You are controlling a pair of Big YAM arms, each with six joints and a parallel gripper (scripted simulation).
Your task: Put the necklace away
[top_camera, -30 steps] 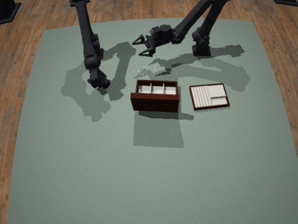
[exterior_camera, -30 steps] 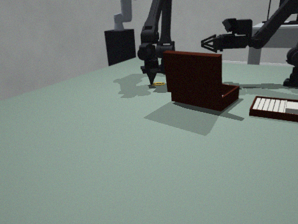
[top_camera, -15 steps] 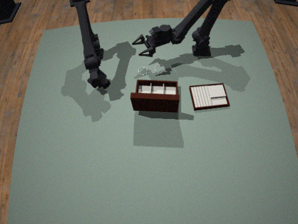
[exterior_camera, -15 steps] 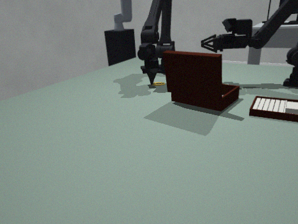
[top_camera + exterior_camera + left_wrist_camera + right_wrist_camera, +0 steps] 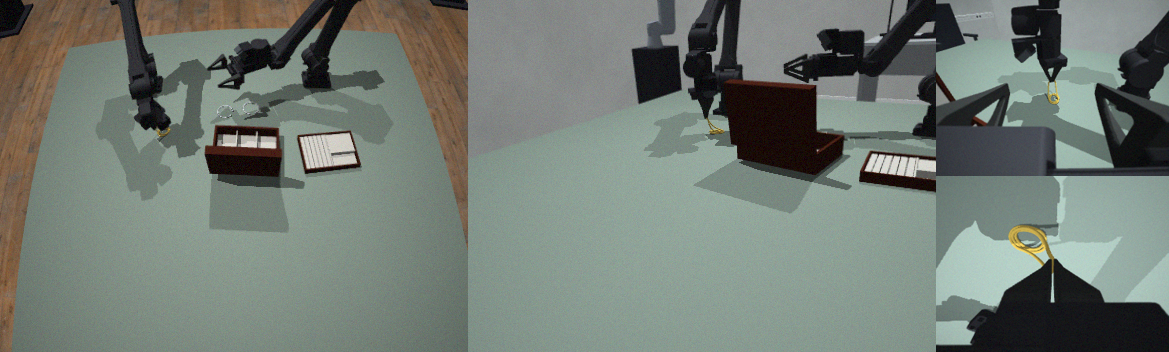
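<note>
Two black arms above green table top [image 5: 240,280] [image 5: 668,250]. Dark red jewelry box [image 5: 243,162] [image 5: 773,125], lid raised, three pale compartments visible. Flat pale-lined tray [image 5: 332,170] [image 5: 893,183] beside box. Left gripper [image 5: 214,78] [image 5: 785,68] [image 5: 1052,85] behind box, raised, fingers wide apart, holding nothing. Right gripper [image 5: 162,127] [image 5: 706,117] [image 5: 1052,81] [image 5: 1052,259] pointing down, tips clamped on strand of gold necklace [image 5: 163,133] [image 5: 716,132] [image 5: 1053,103] [image 5: 1011,236]. Necklace outside box, well apart, coil resting on table top below fingertips. Two silver bangles [image 5: 218,113] [image 5: 244,109] on table top behind box, side by side, outside it.
</note>
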